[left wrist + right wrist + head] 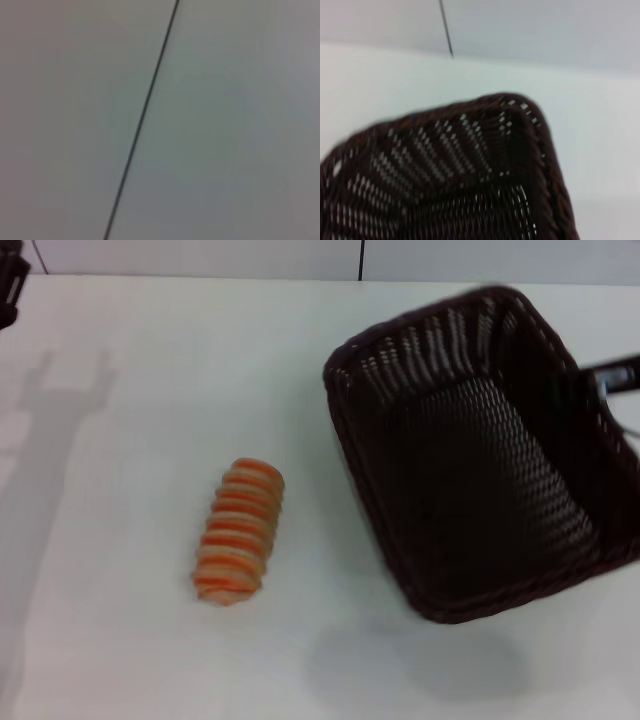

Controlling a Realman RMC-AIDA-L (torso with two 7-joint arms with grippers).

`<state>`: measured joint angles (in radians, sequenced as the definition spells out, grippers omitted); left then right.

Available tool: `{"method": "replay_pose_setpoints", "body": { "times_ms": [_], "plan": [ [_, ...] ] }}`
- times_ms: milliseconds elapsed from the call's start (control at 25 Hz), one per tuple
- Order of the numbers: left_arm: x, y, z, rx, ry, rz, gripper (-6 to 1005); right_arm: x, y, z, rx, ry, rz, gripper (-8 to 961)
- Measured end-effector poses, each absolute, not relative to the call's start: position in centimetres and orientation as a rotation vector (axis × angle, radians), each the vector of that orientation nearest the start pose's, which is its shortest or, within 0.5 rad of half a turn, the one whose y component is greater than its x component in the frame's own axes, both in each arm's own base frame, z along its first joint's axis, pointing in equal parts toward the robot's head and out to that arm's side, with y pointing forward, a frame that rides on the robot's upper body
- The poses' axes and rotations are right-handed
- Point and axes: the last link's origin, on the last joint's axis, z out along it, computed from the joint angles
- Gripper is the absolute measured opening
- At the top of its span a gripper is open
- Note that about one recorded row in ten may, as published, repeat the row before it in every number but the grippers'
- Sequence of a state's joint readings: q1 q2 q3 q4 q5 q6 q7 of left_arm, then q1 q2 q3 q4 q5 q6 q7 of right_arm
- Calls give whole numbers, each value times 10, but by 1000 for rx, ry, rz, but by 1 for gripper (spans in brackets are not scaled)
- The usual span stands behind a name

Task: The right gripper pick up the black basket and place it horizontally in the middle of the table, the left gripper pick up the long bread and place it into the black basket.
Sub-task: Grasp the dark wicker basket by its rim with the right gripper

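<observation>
The black basket (490,455) is up off the table (130,660), riding on the robot's right side and tipped at an angle, and its soft shadow falls on the white top just below its near corner. Its open mouth faces up toward the head camera, showing the woven floor and the openwork walls. The right gripper (612,377) is at the basket's right rim, only a dark piece of it showing past the braided edge, so it seems to have the rim, its fingers closed on it. From the right wrist camera the basket (470,170) fills the lower part of the view, one rounded corner and its braided rim up close, with the white table (380,85) beyond and a pale wall with a thin dark seam behind that. Over on the robot's left of the basket lies the long bread (239,530), flat on the table, well apart from the basket, its orange and cream stripes running across it and its length pointing roughly away from the robot. The left gripper (12,285) is parked at the far left corner of the head view, just a dark sliver at the edge, and its fingers are open. The left wrist camera shows only a plain pale surface crossed by a thin dark line.
</observation>
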<state>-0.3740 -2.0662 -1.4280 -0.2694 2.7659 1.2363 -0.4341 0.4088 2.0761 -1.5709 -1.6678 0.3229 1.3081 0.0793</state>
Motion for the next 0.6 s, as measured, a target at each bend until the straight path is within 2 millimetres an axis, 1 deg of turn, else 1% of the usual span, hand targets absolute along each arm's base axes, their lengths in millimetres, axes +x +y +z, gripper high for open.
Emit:
{"method": "replay_pose_setpoints", "body": {
  "times_ms": [40,160,280,400,600],
  "plan": [
    [-327,336,40,-1348,-625,-1016,811,167,359,27,-2028,1158,-101,190],
    [-329,335,41,-1339,-629,-1012,811,156,371,31,-2063,991,-29,180],
    [-331,334,42,-1330,-632,-1007,811,146,378,36,-2082,856,43,178],
    [-333,333,44,-1316,-635,-1005,811,137,382,39,-2118,757,114,177],
    [-335,332,46,-1304,-636,-1005,811,118,383,40,-2242,585,204,174]
  ]
}}
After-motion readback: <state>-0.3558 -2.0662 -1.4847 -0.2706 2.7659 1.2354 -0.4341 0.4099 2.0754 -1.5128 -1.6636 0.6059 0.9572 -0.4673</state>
